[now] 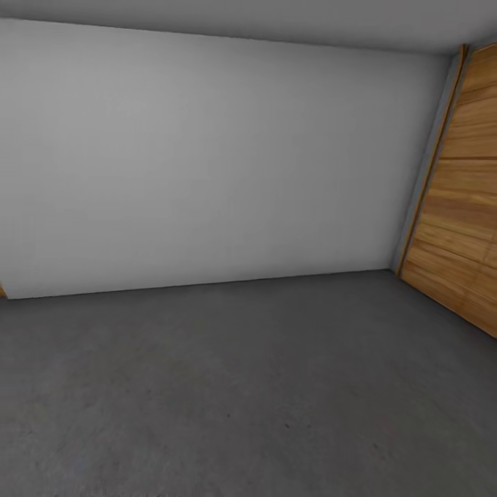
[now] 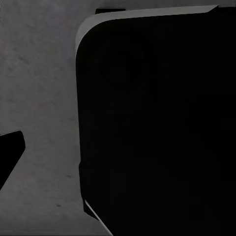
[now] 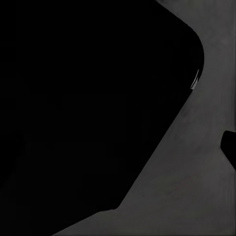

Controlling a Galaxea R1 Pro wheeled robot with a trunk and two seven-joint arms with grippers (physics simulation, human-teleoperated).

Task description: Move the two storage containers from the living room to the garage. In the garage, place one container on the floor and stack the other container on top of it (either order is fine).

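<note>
Bare room, garage. Plain grey-white wall (image 1: 207, 159) straight ahead, evenly lit, meets floor along slightly slanted line. Floor (image 1: 228, 393) dark grey concrete, faintly mottled, few small dark specks. Grey ceiling strip (image 1: 276, 21) across top. At right, honey-coloured wood-plank door (image 1: 459, 207) with horizontal boards, grey frame edge beside it. Tiny wood-coloured sliver (image 1: 2, 290) at far left wall base. Wrist views: same grey mottled concrete.

This was a garage, bare and unfurnished. A plain grey-white wall (image 1: 207, 159) met a dark grey, slightly mottled concrete floor (image 1: 228, 386), and at the right stood a wide door of honey-coloured horizontal wood planks (image 1: 462, 200) in a grey frame. The same mottled concrete showed in both wrist views beside dark robot bodywork.
</note>
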